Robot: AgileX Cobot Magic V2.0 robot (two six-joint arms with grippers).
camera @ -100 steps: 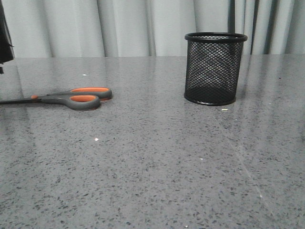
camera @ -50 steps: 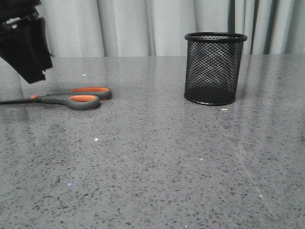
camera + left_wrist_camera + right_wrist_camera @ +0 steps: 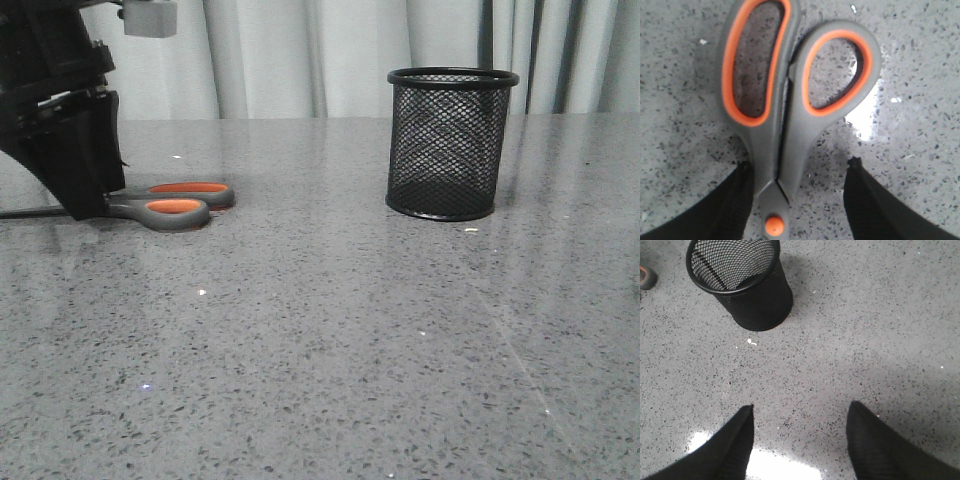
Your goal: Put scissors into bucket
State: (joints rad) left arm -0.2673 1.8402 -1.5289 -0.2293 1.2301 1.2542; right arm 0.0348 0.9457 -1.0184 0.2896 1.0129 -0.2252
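The scissors (image 3: 165, 203) lie flat at the table's left, grey handles with orange-lined loops pointing right, blades running off to the left. My left gripper (image 3: 85, 205) has come down over their pivot and hides it in the front view. In the left wrist view the scissors (image 3: 785, 100) sit between the open fingers (image 3: 735, 200), the neck close against one finger and a wide gap to the other. The black mesh bucket (image 3: 450, 140) stands upright at the back right. My right gripper (image 3: 800, 410) hangs open over bare table, short of the bucket (image 3: 740, 282).
Grey speckled tabletop (image 3: 330, 340) with pale curtains behind. A small light crumb (image 3: 471, 230) lies just in front of the bucket. A bright lamp reflection (image 3: 770, 467) shows on the table under the right gripper.
My left arm has come into the front view from the upper left and dropped down onto the scissors' pivot area. The scissors and the bucket have not moved.
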